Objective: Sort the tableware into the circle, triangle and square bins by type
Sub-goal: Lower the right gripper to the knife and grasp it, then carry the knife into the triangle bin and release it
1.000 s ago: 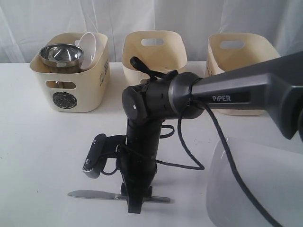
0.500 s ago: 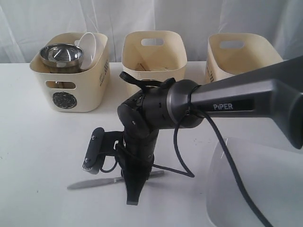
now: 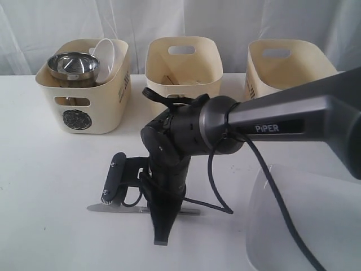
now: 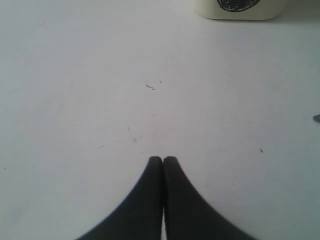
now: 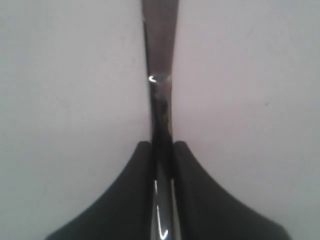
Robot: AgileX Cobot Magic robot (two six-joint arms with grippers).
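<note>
Pinching the slim steel knife (image 3: 107,208) in my right pincer (image 5: 162,150), I have both black fingers (image 5: 125,195) pressed against its two sides. The knife lies flat on the white bench (image 3: 45,169), near the front edge. My right arm reaches in from the right side, wrist bent steeply downward. My left pincer (image 4: 163,160) hovers over the bench, fingertips pressed together

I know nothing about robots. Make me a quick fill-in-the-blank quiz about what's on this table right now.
The right gripper is closed on a steel ___.
The left gripper is ___ and holds nothing.
The shiny steel bowl sits in the bin marked with a black ___.
Missing words: knife; shut; circle.
</note>
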